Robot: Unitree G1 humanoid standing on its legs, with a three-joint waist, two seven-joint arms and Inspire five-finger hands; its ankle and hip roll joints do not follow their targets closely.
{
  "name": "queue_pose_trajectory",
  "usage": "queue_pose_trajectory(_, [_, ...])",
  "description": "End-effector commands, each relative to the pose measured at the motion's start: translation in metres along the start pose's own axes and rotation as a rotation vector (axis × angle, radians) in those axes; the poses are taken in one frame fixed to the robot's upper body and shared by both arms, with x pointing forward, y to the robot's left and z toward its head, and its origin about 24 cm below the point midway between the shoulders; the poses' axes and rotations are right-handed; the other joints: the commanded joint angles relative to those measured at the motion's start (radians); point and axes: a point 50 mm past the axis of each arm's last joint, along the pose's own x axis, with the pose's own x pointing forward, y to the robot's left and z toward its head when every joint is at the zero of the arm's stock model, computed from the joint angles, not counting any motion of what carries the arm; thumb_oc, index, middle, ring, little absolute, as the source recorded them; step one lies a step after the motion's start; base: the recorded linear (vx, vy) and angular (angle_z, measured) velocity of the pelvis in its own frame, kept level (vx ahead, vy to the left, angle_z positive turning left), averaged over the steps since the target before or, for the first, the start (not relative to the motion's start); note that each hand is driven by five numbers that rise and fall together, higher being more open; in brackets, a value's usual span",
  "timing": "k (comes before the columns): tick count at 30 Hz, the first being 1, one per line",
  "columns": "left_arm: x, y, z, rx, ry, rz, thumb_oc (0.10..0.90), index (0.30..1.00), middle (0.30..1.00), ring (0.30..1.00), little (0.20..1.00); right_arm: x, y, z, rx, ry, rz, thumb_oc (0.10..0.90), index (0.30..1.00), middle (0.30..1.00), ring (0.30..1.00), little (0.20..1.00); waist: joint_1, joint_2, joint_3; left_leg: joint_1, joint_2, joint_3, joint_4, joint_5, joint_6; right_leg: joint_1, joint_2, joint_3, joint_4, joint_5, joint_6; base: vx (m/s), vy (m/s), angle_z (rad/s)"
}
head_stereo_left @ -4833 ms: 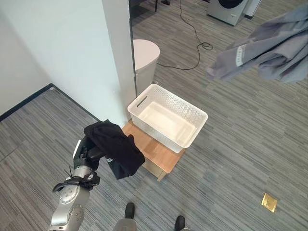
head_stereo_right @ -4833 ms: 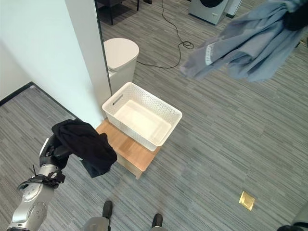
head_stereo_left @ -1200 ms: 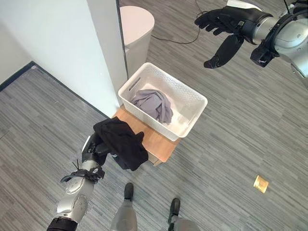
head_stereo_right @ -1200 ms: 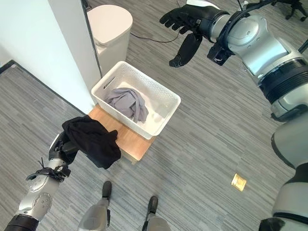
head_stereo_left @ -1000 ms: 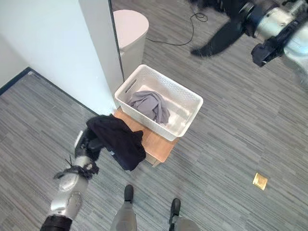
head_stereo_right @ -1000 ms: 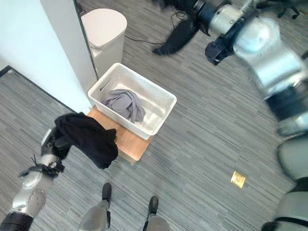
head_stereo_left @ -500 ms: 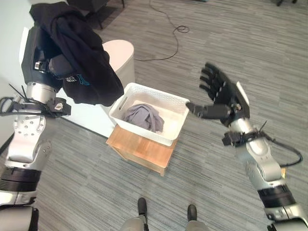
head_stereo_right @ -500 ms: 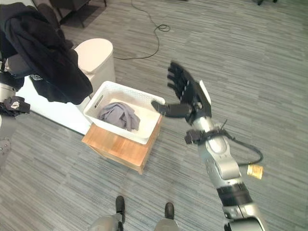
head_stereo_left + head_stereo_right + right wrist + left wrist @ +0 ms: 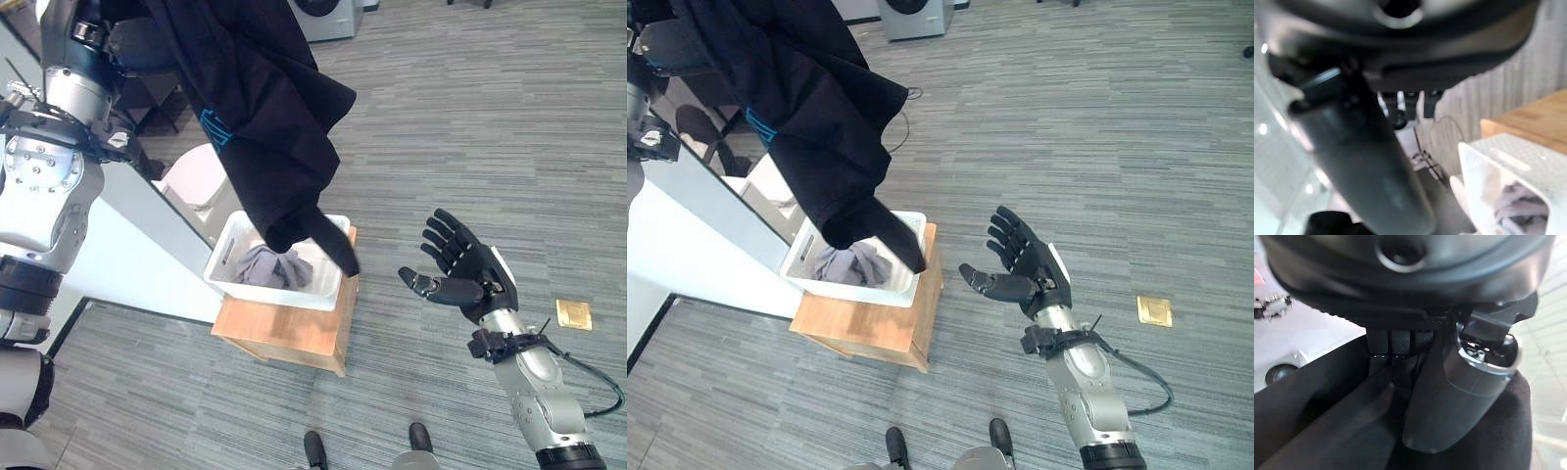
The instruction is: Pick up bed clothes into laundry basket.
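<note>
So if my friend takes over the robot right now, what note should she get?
Left robot hand: shut on the black garment, held high so it hangs over the white laundry basket.
Right robot hand: open, holding nothing, beside the basket.
Done: the grey garment lies in the basket, which sits on the wooden stand.
Left: drop the black garment in.

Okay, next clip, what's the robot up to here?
It is loading laundry. The left hand holds a black garment raised high, its lower end dangling over the white basket on a wooden stand. A grey garment lies in the basket. The right hand hangs open beside it.
</note>
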Motion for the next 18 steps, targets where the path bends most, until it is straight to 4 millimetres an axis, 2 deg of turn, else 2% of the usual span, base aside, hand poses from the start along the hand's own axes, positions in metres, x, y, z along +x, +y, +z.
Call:
queue_pose_trajectory(1, [0.028, 0.048, 0.042, -0.032, -0.132, 0.181, 0.400, 0.300, 0.300, 0.300, 0.300, 0.000, 0.044, 0.044, 0.146, -0.265, 0.306, 0.800, 0.900, 0.900, 0.900, 0.900, -0.030, -0.058, -0.131, 0.026, -0.022, -0.009, 0.001, -0.096, -0.018, -0.040, 0.005, 0.026, 0.015, -0.006, 0.023, 0.00, 0.007, -0.11])
queue_pose_trajectory(6, [0.040, 0.042, 0.040, -0.067, -0.117, 0.178, 0.400, 0.300, 0.300, 0.300, 0.300, -0.007, 0.045, 0.055, 0.188, -0.311, 0.348, 0.800, 0.900, 0.900, 0.900, 0.900, -0.071, -0.065, -0.119, 0.023, -0.018, 0.016, 0.001, -0.100, -0.017, -0.064, 0.010, 0.056, 0.016, 0.003, 0.029, -0.01, 0.009, -0.16])
queue_pose_trajectory(11, [0.040, 0.042, 0.040, -0.067, -0.117, 0.177, 0.400, 0.300, 0.300, 0.300, 0.300, -0.007, 0.045, 0.055, 0.188, -0.312, 0.347, 0.800, 0.900, 0.900, 0.900, 0.900, -0.069, -0.065, -0.119, 0.023, -0.018, 0.018, 0.001, -0.100, -0.017, -0.065, 0.010, 0.058, 0.017, 0.003, 0.029, 0.00, 0.004, -0.17])
queue_pose_trajectory(13, [0.046, 0.032, 0.034, -0.077, -0.098, 0.167, 0.400, 0.300, 0.300, 0.300, 0.300, -0.011, 0.045, 0.064, 0.161, -0.344, 0.345, 0.800, 0.900, 0.900, 0.900, 0.900, -0.103, -0.074, -0.093, 0.015, -0.015, 0.039, 0.001, -0.103, -0.016, -0.093, 0.014, 0.086, 0.018, 0.013, 0.034, -0.02, 0.037, -0.03])
queue_pose_trajectory(18, [0.046, 0.030, 0.021, -0.054, -0.044, 0.175, 0.400, 0.300, 0.300, 0.300, 0.300, -0.012, 0.047, 0.067, 0.146, -0.349, 0.357, 0.800, 0.900, 0.900, 0.900, 0.900, -0.115, -0.087, -0.067, 0.004, -0.013, 0.052, 0.001, -0.103, -0.014, -0.120, 0.021, 0.106, 0.020, 0.022, 0.035, -0.02, 0.009, -0.16])
